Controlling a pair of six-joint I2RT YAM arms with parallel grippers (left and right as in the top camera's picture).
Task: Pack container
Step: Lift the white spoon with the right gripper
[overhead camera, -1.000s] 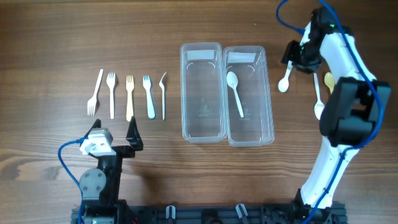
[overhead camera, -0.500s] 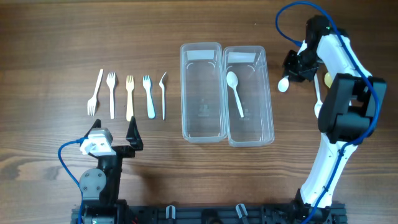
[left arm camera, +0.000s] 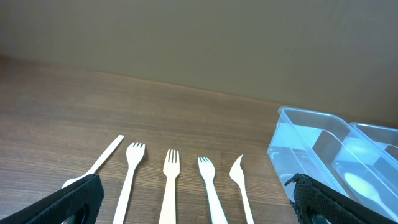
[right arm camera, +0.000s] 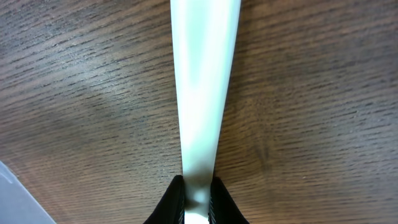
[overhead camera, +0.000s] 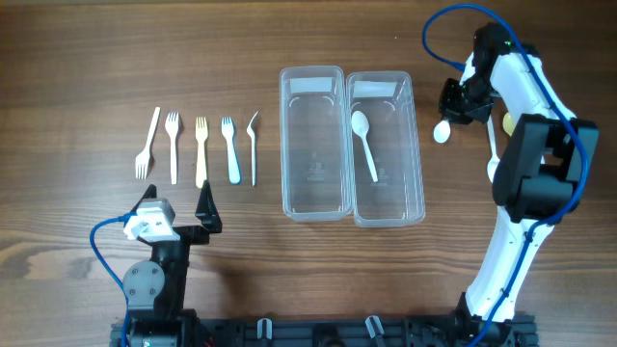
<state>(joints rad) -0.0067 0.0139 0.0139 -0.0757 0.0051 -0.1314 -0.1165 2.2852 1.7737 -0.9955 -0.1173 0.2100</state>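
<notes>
Two clear containers stand side by side mid-table: the left one (overhead camera: 312,198) holds nothing, and the right one (overhead camera: 410,145) has a white spoon (overhead camera: 364,143) in it. Just right of them, my right gripper (overhead camera: 461,104) is shut on the handle of another white spoon (overhead camera: 442,132). In the right wrist view the handle (right arm camera: 202,81) runs up from between the closed fingers (right arm camera: 198,199), just over the wood. My left gripper (overhead camera: 177,200) is wide open near the front left, with nothing in it (left arm camera: 199,205).
Several white and cream forks (overhead camera: 201,151) lie in a row left of the containers, also seen in the left wrist view (left arm camera: 171,186). A white spoon (overhead camera: 493,154) and a yellow spoon (overhead camera: 508,123) lie by the right arm.
My right gripper has closed on the white spoon's handle and shifted slightly toward the near edge. The left arm has not moved.
</notes>
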